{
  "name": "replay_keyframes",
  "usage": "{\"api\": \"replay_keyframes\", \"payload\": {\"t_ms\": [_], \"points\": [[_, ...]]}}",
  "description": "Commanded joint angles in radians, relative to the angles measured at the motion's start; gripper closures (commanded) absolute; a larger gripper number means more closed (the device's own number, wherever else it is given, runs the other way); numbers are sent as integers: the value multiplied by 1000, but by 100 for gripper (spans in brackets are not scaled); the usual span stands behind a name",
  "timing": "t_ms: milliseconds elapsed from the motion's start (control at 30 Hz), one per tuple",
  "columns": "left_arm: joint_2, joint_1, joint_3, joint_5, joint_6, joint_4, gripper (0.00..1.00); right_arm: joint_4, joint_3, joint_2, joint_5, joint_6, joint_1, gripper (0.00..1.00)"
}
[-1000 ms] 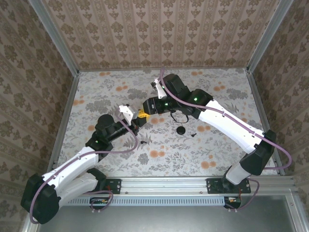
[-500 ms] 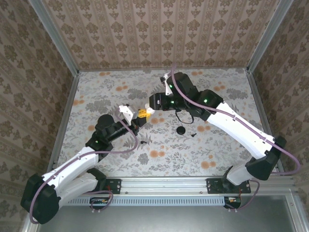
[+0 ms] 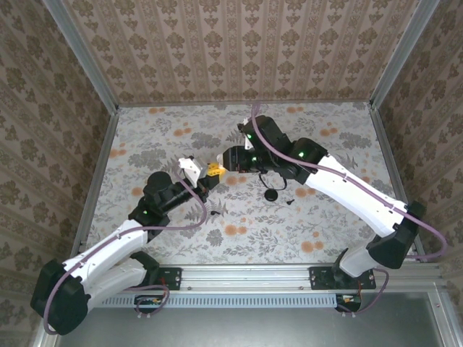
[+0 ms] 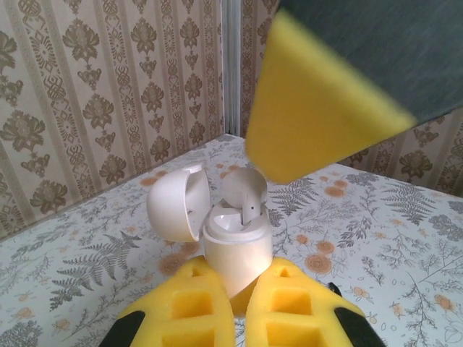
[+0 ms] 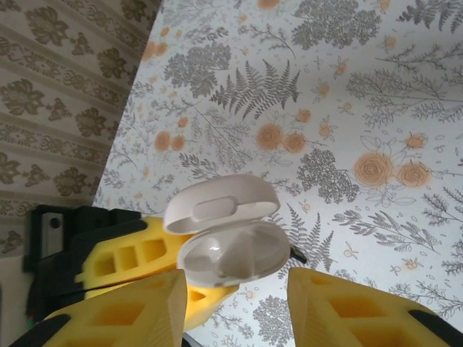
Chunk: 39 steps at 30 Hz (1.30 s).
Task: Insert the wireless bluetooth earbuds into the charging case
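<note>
My left gripper (image 4: 240, 307) is shut on the white charging case (image 4: 235, 249), held upright above the table with its lid (image 4: 173, 202) swung open. A white stemmed piece (image 4: 246, 194) pokes up from the case's well. My right gripper (image 5: 235, 311) is open, its yellow fingers (image 5: 137, 311) spread on either side just short of the case (image 5: 231, 253), touching nothing. From above, both grippers meet at mid-table, left gripper (image 3: 210, 173) and right gripper (image 3: 226, 162). A tiny black earbud (image 3: 289, 202) lies on the table to the right.
A black round disc (image 3: 272, 194) lies on the flowered table (image 3: 325, 137) just below the right arm, next to the black speck. Patterned walls and metal posts close in the table at the back and both sides.
The right gripper pulled back from the case, then settled close to it again, and its jaws have narrowed. The left arm has held the case still.
</note>
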Motion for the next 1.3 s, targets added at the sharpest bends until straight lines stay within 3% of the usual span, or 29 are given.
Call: {"api": "replay_keyframes", "payload": {"t_ms": [0,200,800,967,1267], "points": [[-31,-13,15,-26,41,-22,100,-25,32,19,18,20,3,61],[-41,-19,19,-33,60,-39,100,-31,46,42,18,21,8,64],[-43,-26,34,-9,81,-89,100,-44,85,65,-34,-72,23,85],[-62,-24,33,43,84,-103,100,-55,85,60,-89,-192,19,87],[-86,4,29,233,39,-64,100,-50,43,29,-258,-383,-4,88]]}}
